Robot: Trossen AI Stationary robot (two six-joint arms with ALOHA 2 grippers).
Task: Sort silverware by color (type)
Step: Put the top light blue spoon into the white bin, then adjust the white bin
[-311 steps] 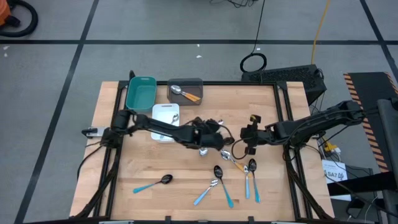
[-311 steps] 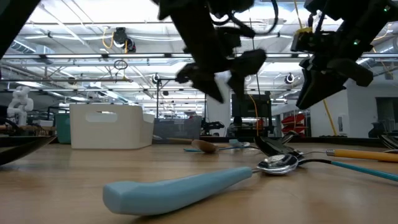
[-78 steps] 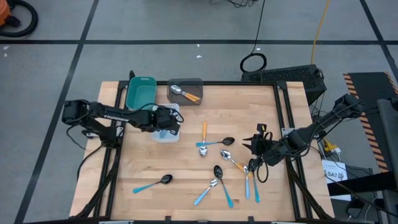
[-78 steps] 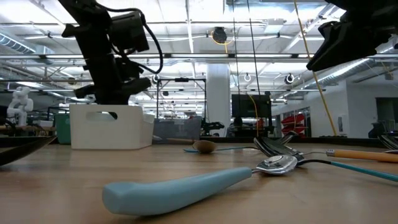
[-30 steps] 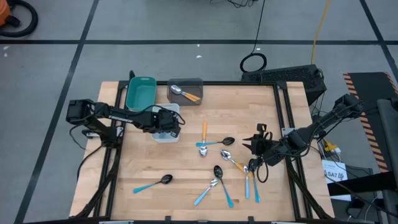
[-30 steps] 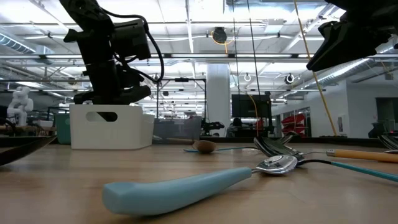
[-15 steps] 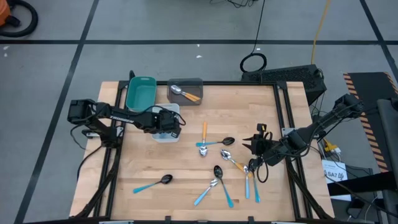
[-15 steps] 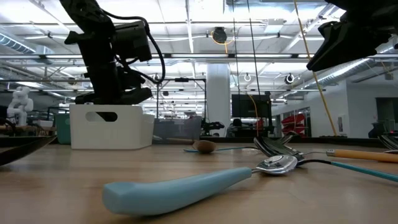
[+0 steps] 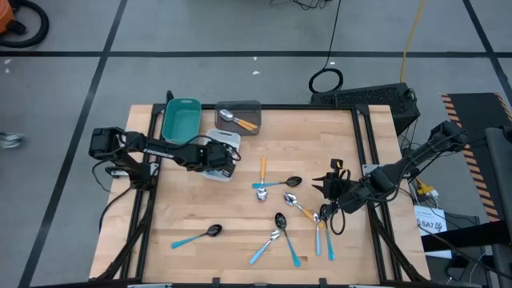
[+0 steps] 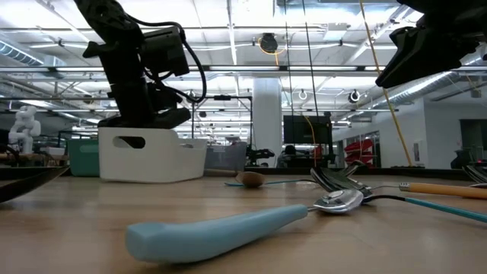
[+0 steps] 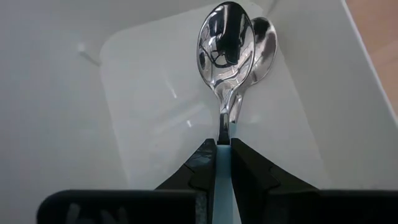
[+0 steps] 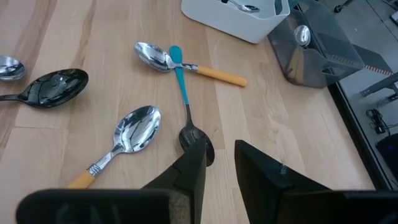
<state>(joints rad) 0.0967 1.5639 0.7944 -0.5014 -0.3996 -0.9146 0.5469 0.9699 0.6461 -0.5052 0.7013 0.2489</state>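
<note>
The left gripper (image 11: 224,163) is clamped on the light-blue handle of a silver spoon (image 11: 225,46), whose bowl hangs inside the white tray (image 11: 143,93) just above its floor; the handle is mostly hidden between the fingers, and a second silver spoon lies behind the bowl at about one o'clock. From above, that gripper (image 9: 220,158) covers most of the white tray (image 9: 228,138), so the tray's contents cannot be made out there. The teal tray (image 9: 181,118) lies at ten o'clock from it, and the grey tray (image 9: 238,117), holding two orange-handled spoons (image 9: 238,120), at one o'clock. The right gripper (image 9: 326,186) hovers slightly parted and empty near the table's three o'clock edge, over loose spoons (image 9: 278,186); some overlap, so their count is unclear. In the low view a blurred blue handle (image 10: 217,230) blocks much of the table (image 10: 68,221).
</note>
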